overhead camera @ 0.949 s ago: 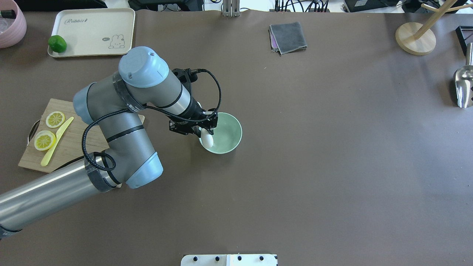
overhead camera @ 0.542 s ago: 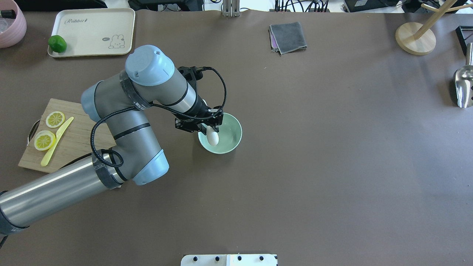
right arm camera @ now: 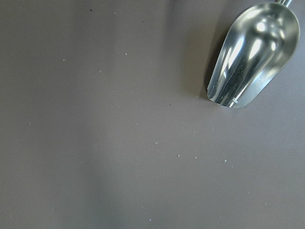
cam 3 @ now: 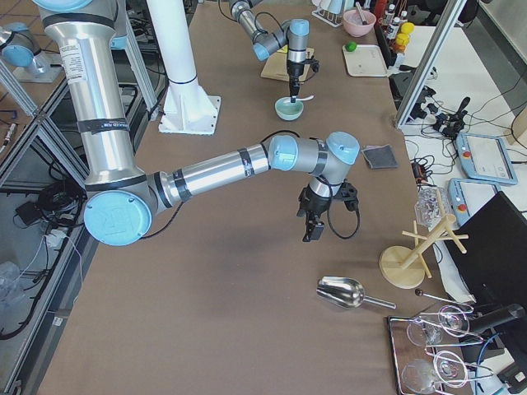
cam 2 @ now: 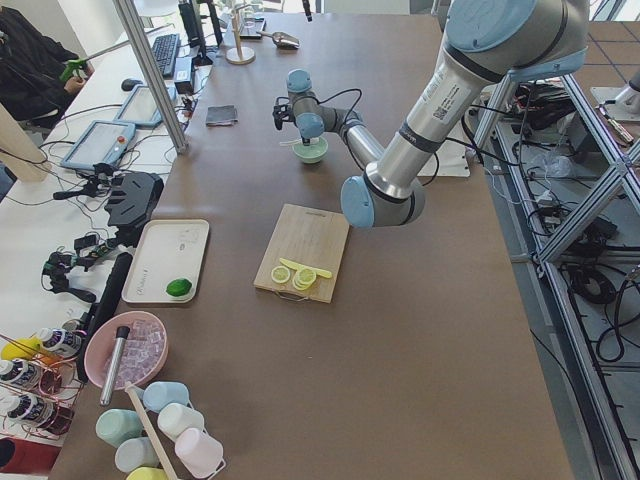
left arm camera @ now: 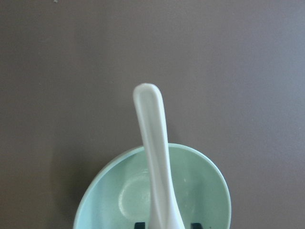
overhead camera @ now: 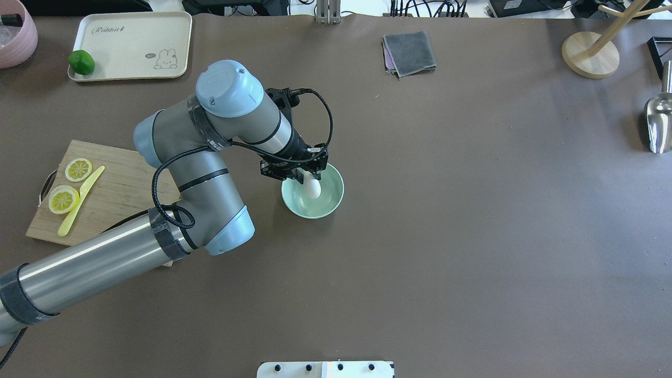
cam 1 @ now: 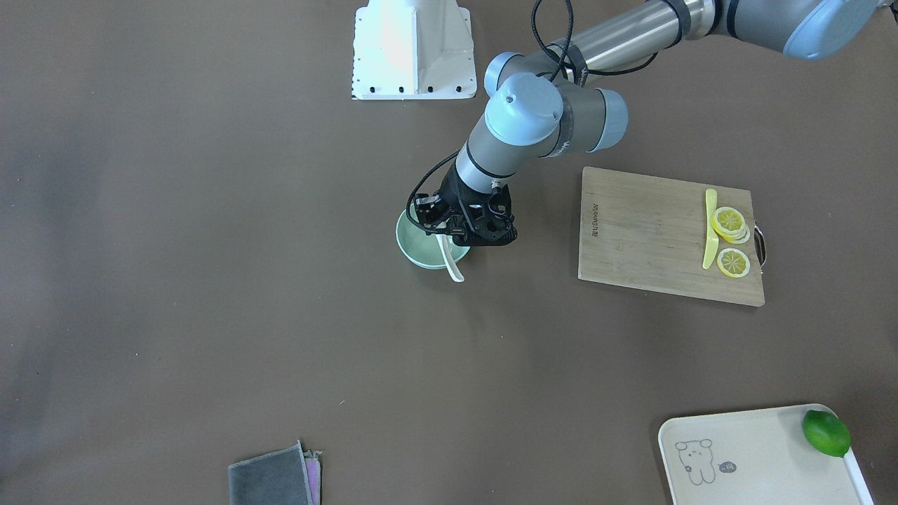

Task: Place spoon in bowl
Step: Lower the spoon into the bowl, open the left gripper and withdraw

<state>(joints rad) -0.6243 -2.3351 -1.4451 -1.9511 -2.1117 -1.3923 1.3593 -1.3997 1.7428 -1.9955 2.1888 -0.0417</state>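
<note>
The pale mint-green bowl (overhead camera: pixel 329 201) stands on the brown table left of centre. My left gripper (overhead camera: pixel 303 177) hangs over the bowl's far-left rim and is shut on the white spoon (overhead camera: pixel 313 189). The spoon's scoop sits inside the bowl. In the front-facing view the spoon's handle (cam 1: pixel 453 267) sticks out past the bowl's rim (cam 1: pixel 410 251), below the gripper (cam 1: pixel 450 240). The left wrist view shows the spoon's handle (left arm camera: pixel 155 143) running across the bowl (left arm camera: pixel 202 186). My right gripper (cam 3: pixel 311 230) shows only in the exterior right view, far from the bowl; it is open.
A wooden cutting board (overhead camera: pixel 113 197) with lemon slices and a yellow knife lies to the left of the arm. A cream tray (overhead camera: pixel 134 44) with a lime sits far left. A grey cloth (overhead camera: pixel 409 52), a wooden stand (overhead camera: pixel 589 55) and a metal scoop (overhead camera: pixel 659 123) lie further right.
My left arm has moved right with the spoon. The scoop has gone from the bowl's left rim to over the bowl's middle.
</note>
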